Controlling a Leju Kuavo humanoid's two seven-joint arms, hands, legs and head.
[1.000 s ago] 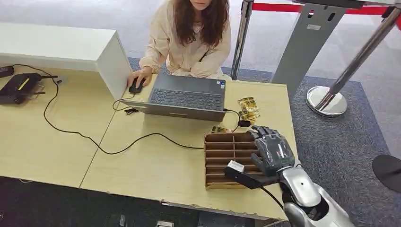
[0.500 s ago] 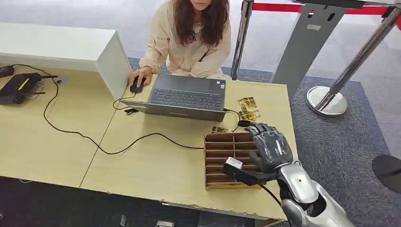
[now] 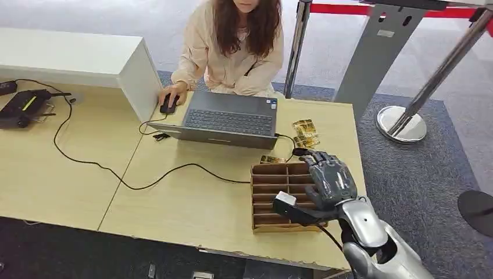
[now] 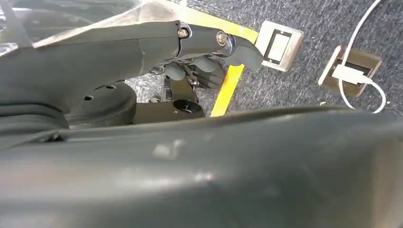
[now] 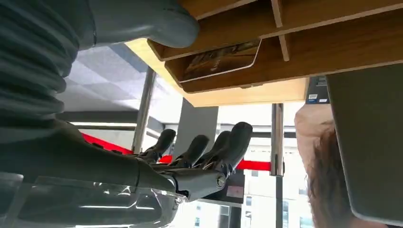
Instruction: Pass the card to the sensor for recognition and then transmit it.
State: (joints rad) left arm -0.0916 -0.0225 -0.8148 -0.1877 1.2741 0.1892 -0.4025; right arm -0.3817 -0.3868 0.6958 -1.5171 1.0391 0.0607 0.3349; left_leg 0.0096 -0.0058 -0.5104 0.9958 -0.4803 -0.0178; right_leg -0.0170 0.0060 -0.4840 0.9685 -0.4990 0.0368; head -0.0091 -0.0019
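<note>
Card [image 5: 219, 61]: one lies flat in a compartment of the wooden organizer [image 3: 273, 195], as seen in the right wrist view, with a dark printed face and rounded corners. Further cards [image 3: 306, 133] lie loose on the surface [image 3: 192, 203] beyond the organizer, beside the laptop [image 3: 229, 119], and one more card [image 3: 271, 159] lies just behind the organizer's far edge.

Right hand [image 3: 330, 179]: positioned above the right side of the organizer, palm down. The fingers [image 5: 234, 142] are partly bent towards the palm. Nothing is between them. In the right wrist view the thumb [image 5: 157, 21] stands near the organizer's edge; contact cannot be confirmed. The fingers are clear of the card in the compartment.

Left hand [image 4: 209, 45]: hangs low, above grey carpet with a yellow floor stripe. The view is close and largely blocked by dark parts; the fingers' state cannot be determined, and no object is seen in them.

Surroundings: a person [image 3: 232, 46] sits at the far side of the surface, one hand on a mouse [image 3: 167, 106] to the side of the laptop. A black cable [image 3: 104, 167] runs across the surface. A black device [image 3: 26, 106] rests at the far left. A white box-shaped partition [image 3: 75, 61] stands beside the laptop. A stanchion base [image 3: 401, 123] stands on the carpet to the right.
</note>
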